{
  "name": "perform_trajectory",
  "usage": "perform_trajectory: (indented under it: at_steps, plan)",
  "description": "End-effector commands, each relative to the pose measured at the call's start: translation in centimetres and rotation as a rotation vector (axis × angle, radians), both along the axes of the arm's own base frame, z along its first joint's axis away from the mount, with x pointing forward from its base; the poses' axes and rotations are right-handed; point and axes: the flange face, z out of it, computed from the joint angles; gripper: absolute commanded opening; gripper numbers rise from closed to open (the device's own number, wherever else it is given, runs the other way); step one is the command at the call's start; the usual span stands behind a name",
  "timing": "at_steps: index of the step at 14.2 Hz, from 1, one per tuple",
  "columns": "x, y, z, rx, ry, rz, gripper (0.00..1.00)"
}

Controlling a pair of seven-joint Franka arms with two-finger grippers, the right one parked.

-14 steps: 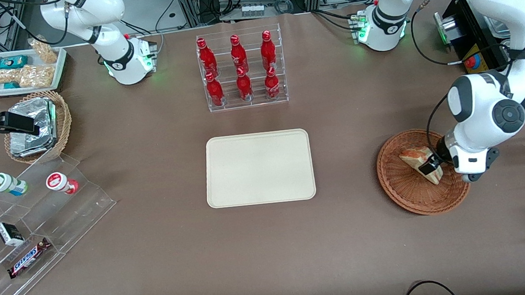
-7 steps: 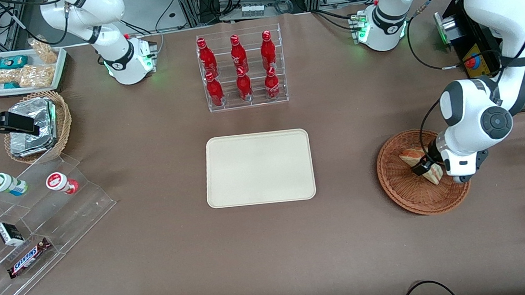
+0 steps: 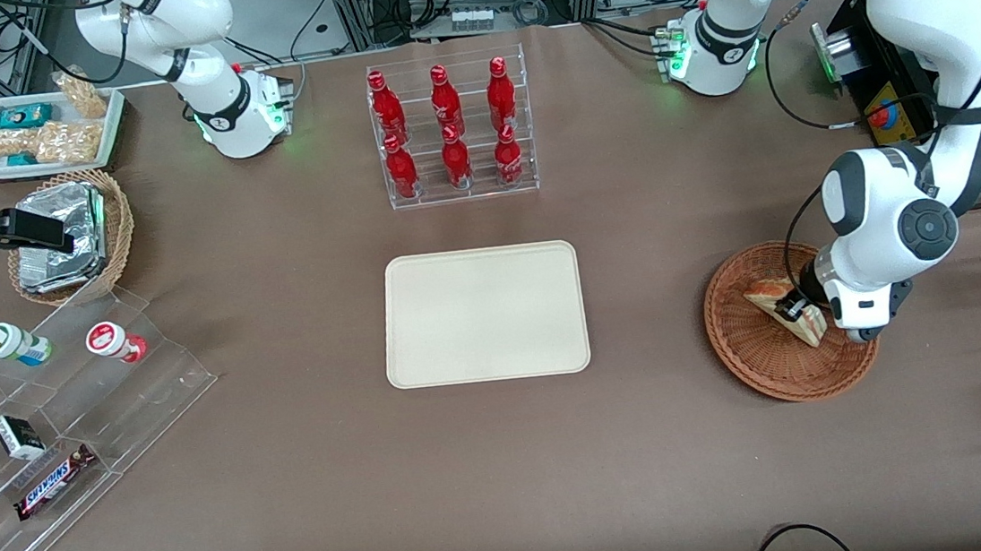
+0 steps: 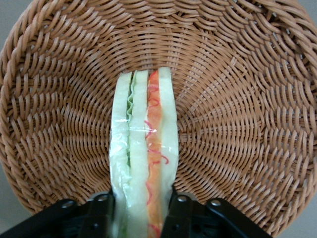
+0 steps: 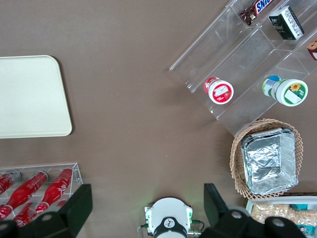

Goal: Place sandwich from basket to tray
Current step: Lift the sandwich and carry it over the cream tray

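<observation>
One sandwich [image 4: 143, 163], now clenched between our tool's [image 3: 793, 311] jaws, sits in the same place in the basket [image 3: 756, 367] as a moment ago; we judge lifting toward the tray [image 3: 483, 314] comes next.

Gripper [image 4: 142, 210] cut off by frame edge in wrist view; only the finger [image 4: 99, 213] tips show, pressed against the sandwich [image 4: 143, 168] sides. Basket [image 3: 760, 366] partly hidden by the arm (front view).
</observation>
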Motion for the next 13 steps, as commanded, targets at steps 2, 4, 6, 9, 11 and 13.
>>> perform_trajectory:
  at_steps: [2, 4, 6, 9, 11, 13]
  plan:
    - [0.3, 0.0, 1.2, 0.003, -0.029, 0.012, 0.17]
    - [1.0, -0.2, 2.6, 0.003, -0.057, 0.003, 0.15]
    - [1.9, -0.7, 4.3, 0.006, -0.09, -0.014, 0.15]
    - [2.4, -5.1, 6.2, 0.004, -0.13, -0.084, 0.15]
    - [1.8, -10.2, 6.4, -0.001, -0.133, -0.172, 0.15]
    - [0.4, -17.3, 6.3, -0.011, -0.134, -0.316, 0.15]
